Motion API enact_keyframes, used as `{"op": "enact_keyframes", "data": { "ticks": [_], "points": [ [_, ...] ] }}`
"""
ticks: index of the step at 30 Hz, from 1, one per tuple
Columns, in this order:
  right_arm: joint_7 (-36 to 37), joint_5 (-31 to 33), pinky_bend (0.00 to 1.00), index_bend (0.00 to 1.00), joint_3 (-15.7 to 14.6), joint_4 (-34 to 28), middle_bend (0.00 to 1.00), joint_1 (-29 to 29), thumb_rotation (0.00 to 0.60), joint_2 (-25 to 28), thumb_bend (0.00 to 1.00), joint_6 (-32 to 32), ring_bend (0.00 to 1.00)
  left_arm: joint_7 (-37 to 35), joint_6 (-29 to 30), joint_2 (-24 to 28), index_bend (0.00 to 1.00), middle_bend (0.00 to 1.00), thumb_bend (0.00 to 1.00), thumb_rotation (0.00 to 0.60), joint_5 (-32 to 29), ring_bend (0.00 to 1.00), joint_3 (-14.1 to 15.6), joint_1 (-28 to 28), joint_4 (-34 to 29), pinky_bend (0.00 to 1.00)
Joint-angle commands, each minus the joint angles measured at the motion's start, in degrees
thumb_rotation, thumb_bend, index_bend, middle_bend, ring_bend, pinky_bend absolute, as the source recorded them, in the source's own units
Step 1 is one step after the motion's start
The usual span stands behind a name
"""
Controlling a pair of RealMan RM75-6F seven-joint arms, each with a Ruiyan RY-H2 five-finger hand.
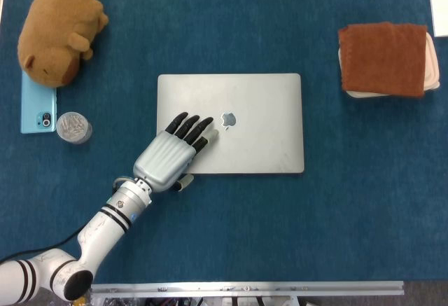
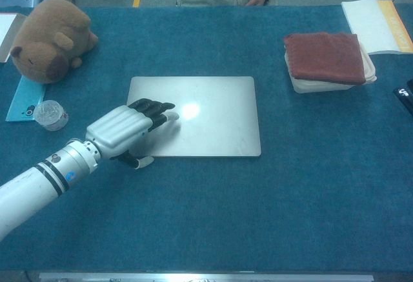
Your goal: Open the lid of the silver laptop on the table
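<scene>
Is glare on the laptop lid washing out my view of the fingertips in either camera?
Chest view: a bright glare spot sits on the silver laptop lid just beyond the left hand, blooming near its fingertips. Head view: the lid is evenly lit, the logo readable and the left hand sharp. Both views look in focus.

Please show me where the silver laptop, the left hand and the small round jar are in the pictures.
silver laptop [image 1: 259,127], head view, bare lid right of the logo
left hand [image 1: 168,159], head view, silver back of the hand
small round jar [image 2: 50,114], chest view, its top
</scene>
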Motion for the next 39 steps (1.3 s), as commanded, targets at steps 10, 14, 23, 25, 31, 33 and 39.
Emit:
{"op": "enact_keyframes", "data": {
  "ticks": [10, 14, 23, 25, 31, 33, 39],
  "points": [
    [-0.15, -0.75, 0.09, 0.13, -0.10, -0.23, 0.15, 0.38, 0.600, -0.29, 0.29, -0.21, 0.08, 2.81, 2.37, 3.33, 0.00, 0.00, 0.29, 0.598, -0.55, 0.00, 0.89, 0.80, -4.06, 0.00],
    [-0.29, -1.29, 0.09, 0.13, -0.36, -0.44, 0.15, 0.63, 0.600, -0.54, 0.29, -0.50, 0.08, 3.75, 4.53, 5.78, 0.00, 0.00, 0.29, 0.600, -0.32, 0.00, 1.46, 1.87, -6.88, 0.00],
    [-1.33, -4.10, 0.09, 0.13, -1.09, -1.55, 0.15, 2.26, 0.600, -1.82, 0.29, -1.65, 0.08, 1.63, 12.74, 14.35, 0.00, 0.00, 0.29, 0.600, -0.22, 0.00, 0.86, 6.01, -12.55, 0.00],
    [-1.67, -5.26, 0.09, 0.13, -1.46, -1.97, 0.15, 3.07, 0.600, -2.07, 0.29, -2.51, 0.08, 0.90, 14.78, 16.43, 0.00, 0.00, 0.29, 0.600, -0.30, 0.00, 0.61, 7.15, -13.99, 0.00],
    [-2.29, -8.18, 0.09, 0.13, -2.10, -3.27, 0.15, 5.54, 0.600, -3.38, 0.29, -4.67, 0.08, -0.66, 19.66, 21.61, 0.00, 0.00, 0.29, 0.600, -0.80, 0.00, 0.06, 10.24, -16.91, 0.00],
    [-2.51, -8.99, 0.09, 0.13, -2.36, -3.77, 0.15, 6.38, 0.600, -4.02, 0.29, -5.52, 0.08, -1.36, 21.62, 22.71, 0.00, 0.00, 0.29, 0.600, -0.27, 0.00, -0.20, 11.26, -17.12, 0.00],
    [-4.01, -10.64, 0.09, 0.12, -2.88, -7.15, 0.15, 8.68, 0.600, -5.60, 0.24, -8.04, 0.08, -5.02, 26.74, 24.81, 0.00, 0.00, 0.29, 0.600, 3.05, 0.00, -0.37, 13.90, -15.78, 0.00]
  ]
}}
